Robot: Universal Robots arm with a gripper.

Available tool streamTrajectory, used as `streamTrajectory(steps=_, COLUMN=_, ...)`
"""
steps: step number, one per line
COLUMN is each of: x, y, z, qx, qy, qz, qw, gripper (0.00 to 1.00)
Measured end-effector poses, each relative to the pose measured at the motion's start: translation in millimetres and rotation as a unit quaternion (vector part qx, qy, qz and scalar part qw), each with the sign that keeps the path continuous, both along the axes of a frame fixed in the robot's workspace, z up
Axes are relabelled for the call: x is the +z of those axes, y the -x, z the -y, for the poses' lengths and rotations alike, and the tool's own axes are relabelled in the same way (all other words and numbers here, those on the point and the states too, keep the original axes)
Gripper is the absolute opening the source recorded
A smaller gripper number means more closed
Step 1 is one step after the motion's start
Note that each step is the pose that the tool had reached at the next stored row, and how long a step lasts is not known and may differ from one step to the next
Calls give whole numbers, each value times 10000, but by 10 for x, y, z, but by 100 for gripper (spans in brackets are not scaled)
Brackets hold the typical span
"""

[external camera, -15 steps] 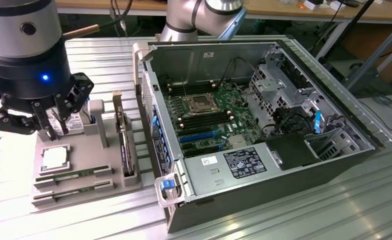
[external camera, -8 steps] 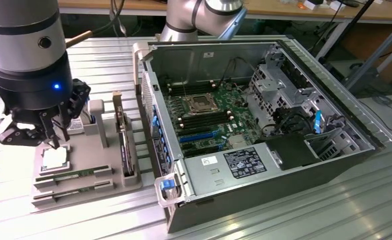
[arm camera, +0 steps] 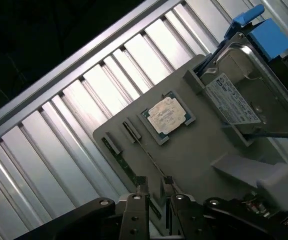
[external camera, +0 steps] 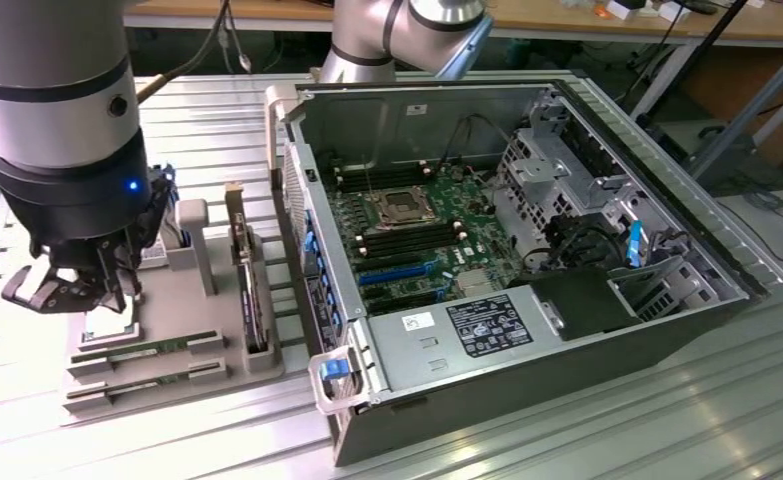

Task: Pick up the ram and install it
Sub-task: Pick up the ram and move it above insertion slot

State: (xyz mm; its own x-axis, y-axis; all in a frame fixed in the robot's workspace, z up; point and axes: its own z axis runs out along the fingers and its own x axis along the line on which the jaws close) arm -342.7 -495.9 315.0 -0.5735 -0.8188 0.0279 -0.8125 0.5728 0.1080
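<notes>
While jaws gape, two ram sticks (external camera: 144, 347) (external camera: 151, 376) slotted; one processor (arm camera: 165, 116)

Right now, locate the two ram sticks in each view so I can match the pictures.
Exterior view: the ram sticks lie side by side at the grey tray's near end, on the exterior view's left, beside the gripper.
Wrist view: the ram sticks run along the grey tray toward the gripper.
Shared landmark: the grey tray.
</notes>
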Motion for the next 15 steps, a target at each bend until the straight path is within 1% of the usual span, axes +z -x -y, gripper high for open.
streamTrajectory(steps=1, x=-22, y=0, z=0, qx=147, qy=0, qz=0, qw=9999, gripper=25)
streamTrajectory(steps=3, x=-49, y=0, z=0, qx=333, qy=0, qz=0, qw=9994, gripper=25)
streamTrajectory(steps=4, x=-74, y=0, z=0, qx=507, qy=0, qz=0, qw=9987, gripper=26)
streamTrajectory(steps=5, x=-89, y=0, z=0, qx=610, qy=0, qz=0, qw=9981, gripper=26)
streamTrajectory(steps=6, x=-108, y=0, z=0, qx=741, qy=0, qz=0, qw=9973, gripper=32)
streamTrajectory(steps=7, x=-131, y=0, z=0, qx=896, qy=0, qz=0, qw=9960, gripper=32)
streamTrajectory(steps=10, x=-170, y=0, z=0, qx=1167, qy=0, qz=0, qw=9932, gripper=32)
streamTrajectory(steps=11, x=-185, y=0, z=0, qx=1269, qy=0, qz=0, qw=9919, gripper=32)
streamTrajectory(steps=15, x=-243, y=0, z=0, qx=1666, qy=0, qz=0, qw=9860, gripper=32)
